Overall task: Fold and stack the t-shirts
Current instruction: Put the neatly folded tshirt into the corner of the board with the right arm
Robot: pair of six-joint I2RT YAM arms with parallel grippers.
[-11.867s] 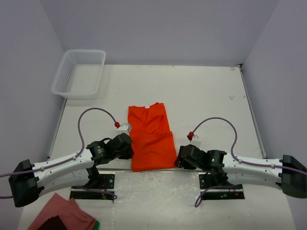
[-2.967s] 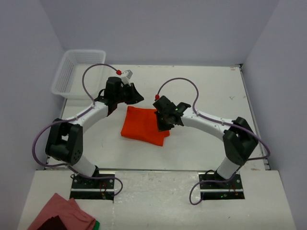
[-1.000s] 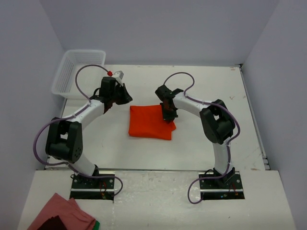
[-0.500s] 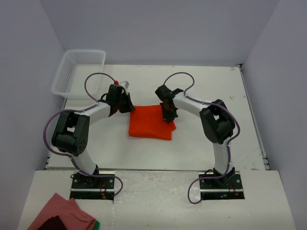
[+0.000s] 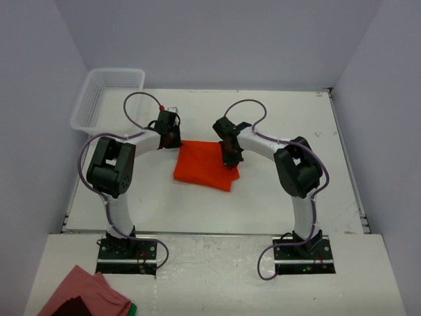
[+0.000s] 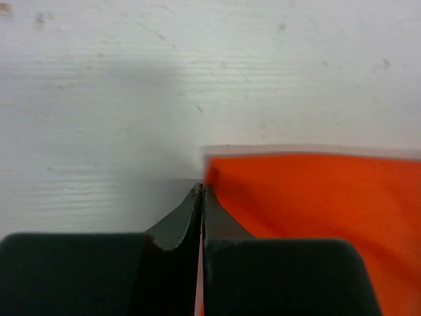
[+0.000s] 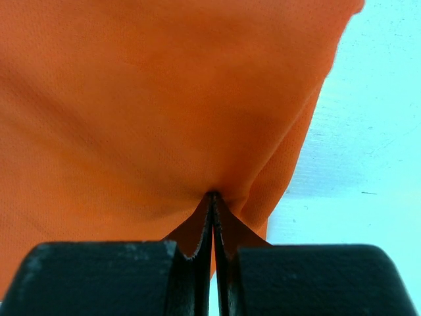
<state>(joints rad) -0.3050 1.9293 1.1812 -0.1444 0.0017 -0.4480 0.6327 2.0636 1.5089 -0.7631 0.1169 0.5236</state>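
Observation:
One orange-red t-shirt [image 5: 200,168] lies folded into a small rectangle in the middle of the table. My left gripper [image 5: 176,139] is at its far left corner. In the left wrist view the left gripper [image 6: 202,189] is shut, the shirt [image 6: 316,217] starts right at its tips, and a sliver of orange shows between the fingers. My right gripper [image 5: 231,158] is at the shirt's far right edge. In the right wrist view the right gripper [image 7: 213,195] is shut on a puckered pinch of the shirt [image 7: 164,99].
A white mesh basket [image 5: 108,99] stands at the table's far left corner. A dark pink cloth [image 5: 82,296] lies on the near ledge at the bottom left. Both arms arch over the table on either side of the shirt.
My left gripper came down from beside the basket to the shirt's far left corner. The shirt has slid slightly left. The right gripper has stayed on its edge.

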